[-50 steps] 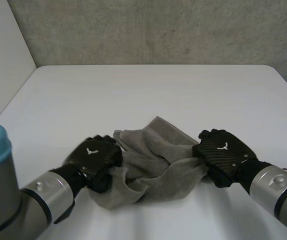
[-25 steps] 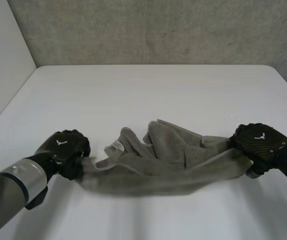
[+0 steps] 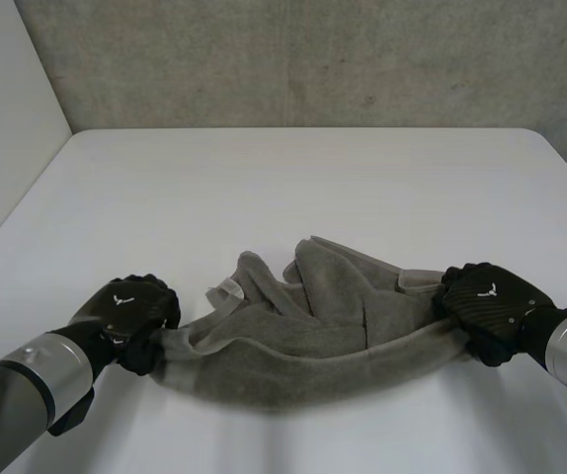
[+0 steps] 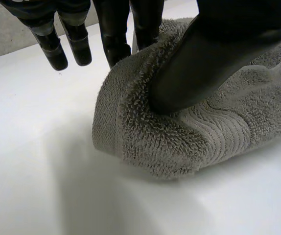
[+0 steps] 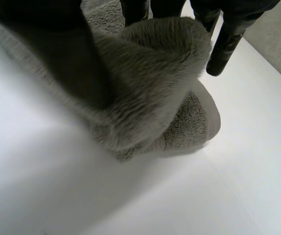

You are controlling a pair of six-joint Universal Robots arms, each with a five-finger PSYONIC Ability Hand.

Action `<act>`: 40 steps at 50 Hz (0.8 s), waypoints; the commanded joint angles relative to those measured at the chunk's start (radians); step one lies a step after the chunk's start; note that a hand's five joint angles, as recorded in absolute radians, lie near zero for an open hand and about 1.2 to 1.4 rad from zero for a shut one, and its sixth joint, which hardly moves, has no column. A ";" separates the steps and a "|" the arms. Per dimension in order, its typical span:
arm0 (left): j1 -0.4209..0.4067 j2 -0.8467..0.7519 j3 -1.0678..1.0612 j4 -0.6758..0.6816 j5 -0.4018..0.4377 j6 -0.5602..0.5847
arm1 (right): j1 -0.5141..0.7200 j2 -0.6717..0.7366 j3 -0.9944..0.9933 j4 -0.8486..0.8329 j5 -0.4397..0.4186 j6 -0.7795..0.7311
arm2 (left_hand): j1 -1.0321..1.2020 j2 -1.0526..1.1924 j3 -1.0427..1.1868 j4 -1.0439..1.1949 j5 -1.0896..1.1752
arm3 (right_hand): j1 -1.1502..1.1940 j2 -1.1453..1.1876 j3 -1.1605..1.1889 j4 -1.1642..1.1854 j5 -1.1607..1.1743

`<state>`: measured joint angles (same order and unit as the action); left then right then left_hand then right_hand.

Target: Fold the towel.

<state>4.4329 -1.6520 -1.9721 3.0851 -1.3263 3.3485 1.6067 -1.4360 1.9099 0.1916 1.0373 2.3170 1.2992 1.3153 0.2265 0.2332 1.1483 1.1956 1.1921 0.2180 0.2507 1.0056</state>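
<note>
As the head view showed it, the grey towel [image 3: 313, 316] lay on the white bench [image 3: 293, 178], close to its near edge and about midway between its left and right edges. It was drawn out into a long, sagging band. A crumpled part of it rose behind the band, toward the middle of the bench. The left hand [image 3: 125, 308] was at the left end of the towel and the right hand [image 3: 486, 301] at the right end, each with its back upward and closed on the cloth.

In the left wrist view, the thumb pressed into the thick, folded end of the towel, and some fingers [image 4: 113, 34] stood just behind the cloth, so the end was pinched between them. The other fingers hung free beside it, over bare bench.

In the right wrist view, the thumb lay against the rolled end of the towel and the fingers [image 5: 228, 39] came down behind it, pinching it as well. This end hung low over the bench; I could not tell if it touched.
</note>
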 commanded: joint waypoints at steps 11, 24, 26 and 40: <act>-0.004 -0.155 0.312 0.081 0.004 -0.001 | 0.075 0.123 -0.430 0.069 -0.079 0.001 | 0.097 0.081 -0.052 -0.059 0.073 | 0.201 0.204 -0.044 -0.076 0.216; -0.027 -0.160 0.915 0.290 -0.103 -0.173 | 0.154 0.146 -1.049 -0.396 0.122 0.676 | 0.097 0.081 -0.052 -0.059 0.073 | 0.201 0.204 -0.044 -0.076 0.216; 0.008 -0.086 0.813 0.403 -0.091 -0.269 | 0.125 0.125 -0.938 -0.406 0.071 0.697 | 0.097 0.081 -0.052 -0.059 0.073 | 0.201 0.204 -0.044 -0.076 0.216; 0.157 -0.074 0.272 0.518 0.111 -0.293 | 0.062 0.055 -0.358 -0.460 -0.095 0.506 | 0.097 0.081 -0.052 -0.059 0.073 | 0.201 0.204 -0.044 -0.076 0.216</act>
<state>4.5712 -1.7077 -1.5215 3.5963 -1.2914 3.0398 1.6968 -1.3919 1.3268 -0.2708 0.9909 2.9336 1.3043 1.3232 0.2265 0.2332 1.1552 1.3276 1.3334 0.2180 0.2507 1.1649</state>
